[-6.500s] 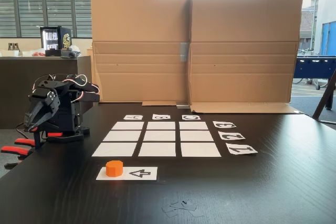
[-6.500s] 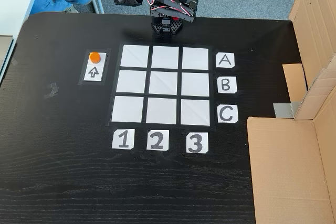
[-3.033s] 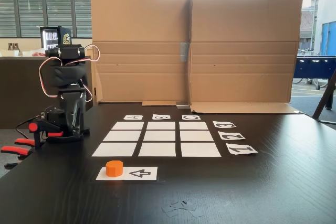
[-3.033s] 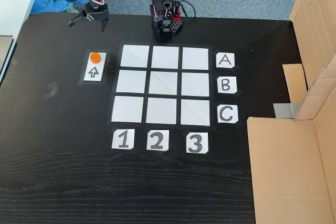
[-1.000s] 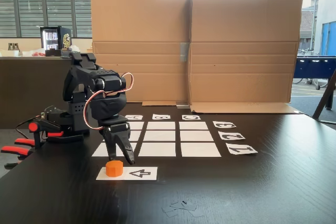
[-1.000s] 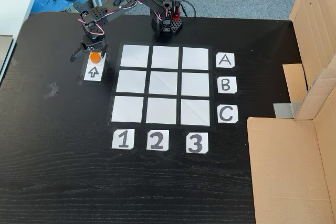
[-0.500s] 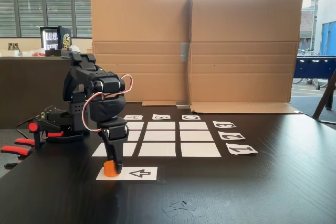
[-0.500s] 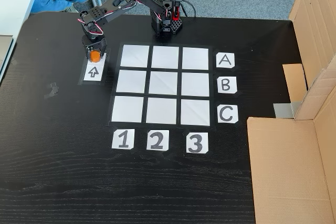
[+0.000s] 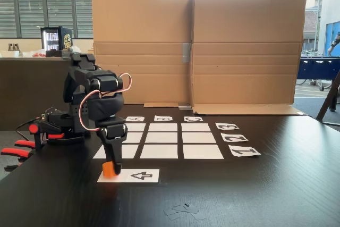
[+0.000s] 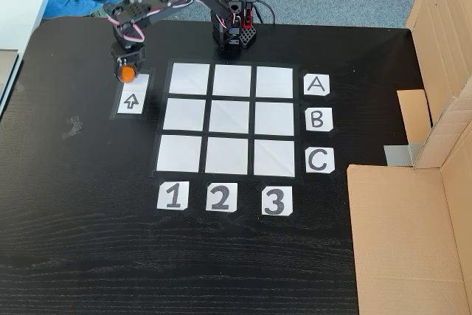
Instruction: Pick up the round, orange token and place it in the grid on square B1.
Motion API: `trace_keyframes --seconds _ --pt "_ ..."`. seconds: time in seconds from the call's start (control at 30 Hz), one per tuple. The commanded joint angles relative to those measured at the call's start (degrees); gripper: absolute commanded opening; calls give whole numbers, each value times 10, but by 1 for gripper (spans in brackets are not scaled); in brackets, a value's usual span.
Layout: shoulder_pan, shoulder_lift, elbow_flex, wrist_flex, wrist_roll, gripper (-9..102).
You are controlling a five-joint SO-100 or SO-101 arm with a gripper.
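1 token; 9 grid squares; 6 labels; 1 arrow strip.

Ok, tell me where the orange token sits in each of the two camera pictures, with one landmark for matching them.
Fixed view from the table's side: the token is lower left, between the fingers, at the arrow strip's left end.
Fixed view from above: the token is upper left, at the strip's top end.
Shared landmark: that arrow strip, beside the grid.

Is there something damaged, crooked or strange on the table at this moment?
Mostly tidy. The grid lies square and the gripper is shut on the token at the arrow strip. Oddities: crumpled clear tape on the dark table, and the 3 label sits slightly offset from its column.
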Motion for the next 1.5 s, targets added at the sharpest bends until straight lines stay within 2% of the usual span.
trace_keyframes --seconds 0.0,0.17,0.4,0.8,1.0,1.47 --pt "-19 105 36 -12 -33 -1" --pt "-64 192 103 -11 -47 -1" --pt "-176 302 168 1 -44 -1" --pt "-333 417 264 12 24 -1" --pt "-353 392 337 -35 50 -1" --pt "-327 259 337 -118 69 -1"
